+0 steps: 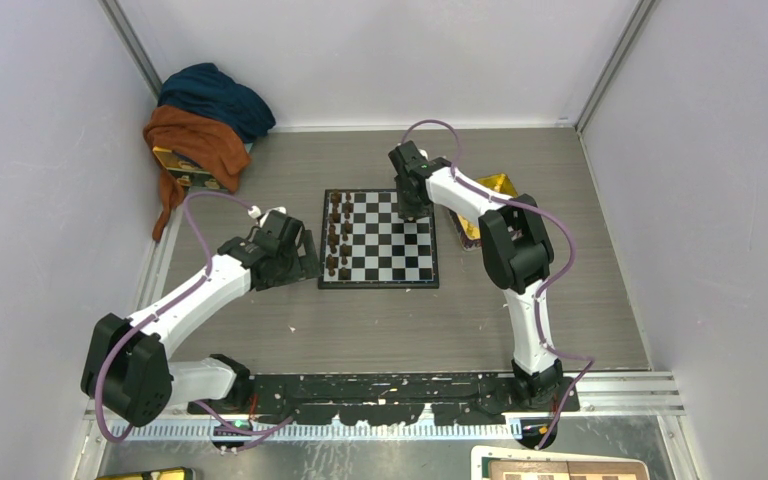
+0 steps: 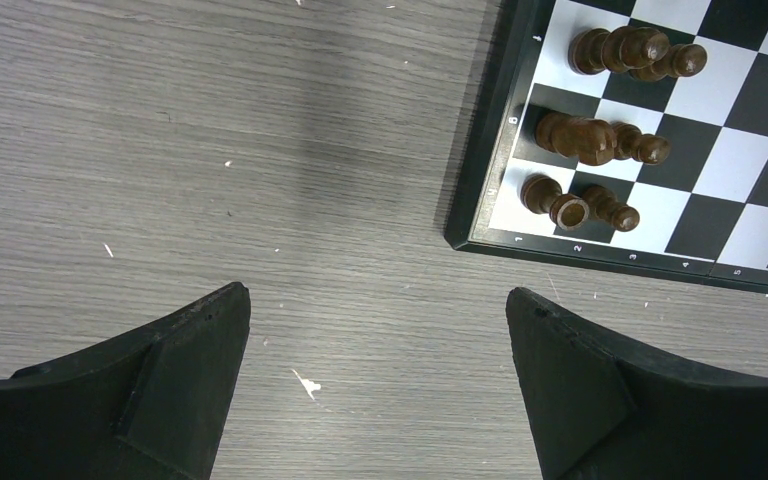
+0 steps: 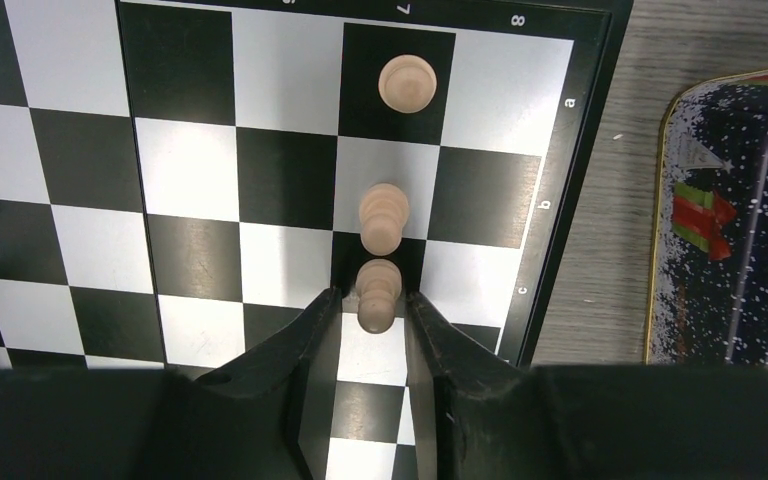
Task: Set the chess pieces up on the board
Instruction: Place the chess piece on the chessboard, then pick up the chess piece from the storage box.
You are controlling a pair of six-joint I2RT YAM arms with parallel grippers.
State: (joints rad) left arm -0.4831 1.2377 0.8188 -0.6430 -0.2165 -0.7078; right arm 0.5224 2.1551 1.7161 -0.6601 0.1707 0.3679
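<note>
— Right gripper (image 1: 412, 208), from above?
— Hung over the board (image 1: 400, 255), at its far edge. Left gripper (image 1: 300, 262) beside the left edge.
— From left wrist?
— Spread wide over table (image 2: 260, 150), nothing held.
— From right wrist?
— Part open around one tan pawn (image 3: 378, 290); other chess pieces (image 3: 383, 215) just beside.

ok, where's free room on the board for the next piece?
Free: the board's middle files, between the dark pieces on its left and the chess pieces near its right edge; also the edge file beside them. Crowded: both clusters.

The board's (image 3: 572, 150) dark border reads 7 and 8, then a, b, c.
</note>
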